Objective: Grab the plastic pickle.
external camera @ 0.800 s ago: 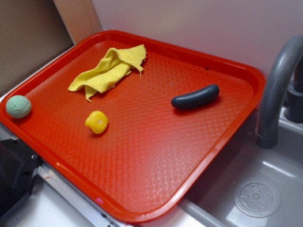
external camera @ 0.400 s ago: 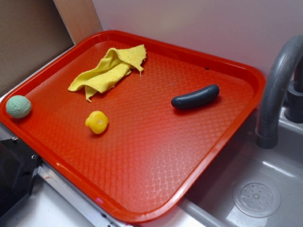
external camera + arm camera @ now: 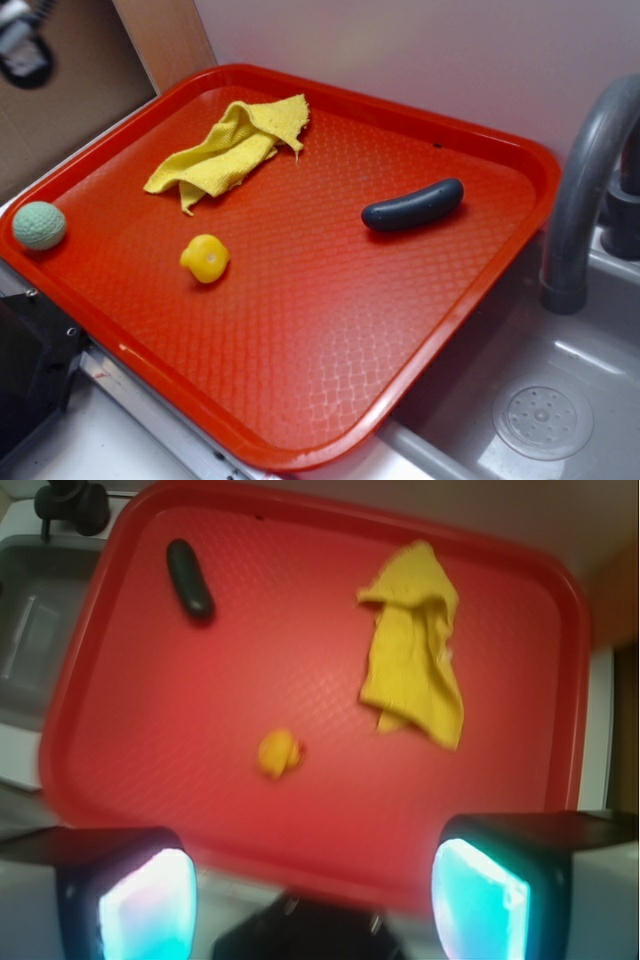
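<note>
Gripper (image 3: 312, 905) is high above the tray's near edge, looking straight down; wrist view shows its 2 fingers (image 3: 140, 900) spread wide at the bottom corners of the frame, nothing between them, so released and empty. In the exterior view only a blurred scrap of the arm (image 3: 22, 40) shows at the top-left corner, off the tray, above the brown board.

Red tray (image 3: 300, 340) sits flat, 1 corner overhanging the grey sink (image 3: 540, 400). The plastic pickle (image 3: 413, 205) lies on its side on the tray's right half, near the right rim and the grey faucet (image 3: 585, 190), touching nothing else. In the wrist view the pickle (image 3: 189, 577) is at upper left, well away from the fingers.

Yellow cloth (image 3: 228, 150) is crumpled at the tray's back-left. Small yellow toy (image 3: 204, 258) sits near the left-centre, well apart from the pickle. Pale green ball (image 3: 39, 225) rests against the tray's left corner rim. In the wrist view the yellow toy (image 3: 279, 753) is roughly centre, the cloth (image 3: 412, 650) to its upper right.
</note>
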You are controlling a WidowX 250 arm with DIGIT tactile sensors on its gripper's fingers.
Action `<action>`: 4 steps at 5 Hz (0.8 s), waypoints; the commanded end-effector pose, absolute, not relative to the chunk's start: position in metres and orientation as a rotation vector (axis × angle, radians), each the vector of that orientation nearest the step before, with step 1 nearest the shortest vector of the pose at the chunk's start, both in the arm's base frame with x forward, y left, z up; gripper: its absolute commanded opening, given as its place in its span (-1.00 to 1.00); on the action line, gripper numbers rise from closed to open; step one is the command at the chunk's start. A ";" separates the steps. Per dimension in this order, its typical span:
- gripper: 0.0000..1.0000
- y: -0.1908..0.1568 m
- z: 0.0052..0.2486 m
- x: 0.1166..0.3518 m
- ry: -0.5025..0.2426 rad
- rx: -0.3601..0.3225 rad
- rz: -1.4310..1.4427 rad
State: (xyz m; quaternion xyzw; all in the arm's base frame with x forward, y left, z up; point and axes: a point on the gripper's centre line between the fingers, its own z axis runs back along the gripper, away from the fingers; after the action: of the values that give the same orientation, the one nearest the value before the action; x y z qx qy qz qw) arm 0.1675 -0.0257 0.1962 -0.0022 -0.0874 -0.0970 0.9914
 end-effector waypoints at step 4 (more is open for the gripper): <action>1.00 -0.128 0.101 0.292 -0.128 -0.022 -0.486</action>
State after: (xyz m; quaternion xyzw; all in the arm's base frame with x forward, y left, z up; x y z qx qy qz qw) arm 0.2871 -0.1178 0.0827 -0.0063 -0.0316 -0.2317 0.9722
